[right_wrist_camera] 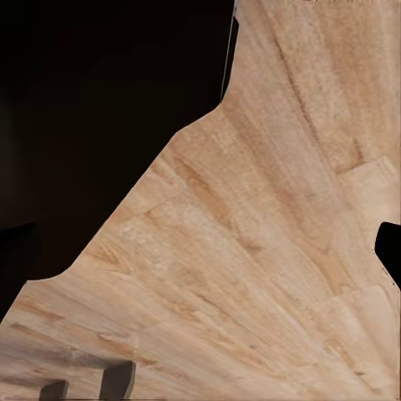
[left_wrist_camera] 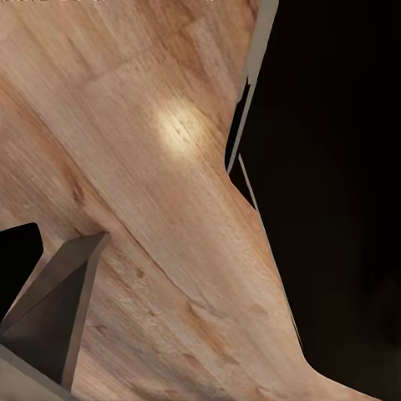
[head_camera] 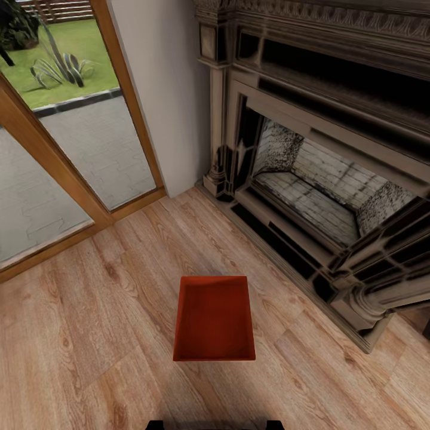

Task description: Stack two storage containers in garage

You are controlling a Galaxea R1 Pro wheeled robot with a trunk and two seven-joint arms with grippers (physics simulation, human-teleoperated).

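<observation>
1. Orange-red rectangular open-top storage container (head_camera: 214, 318) resting empty on light wood-plank floor (head_camera: 89, 334), straight ahead, not near either gripper
2. Risk, as a judgement: clipping the dark carved fireplace surround (head_camera: 334, 239) when reaching, given how close it stands
3. Second container out of sight; wood-framed glass door (head_camera: 65, 137) cut off
4. Cannot tell either gripper's spread: grey finger parts (left_wrist_camera: 58, 309) hard to read

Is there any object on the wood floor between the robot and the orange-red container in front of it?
Nothing visible does. The storage container sits open and empty on the wood-plank floor, directly ahead of the robot, with bare planks around it. The fireplace stands off to the right, apart from the container, and the glass door to the left.
</observation>
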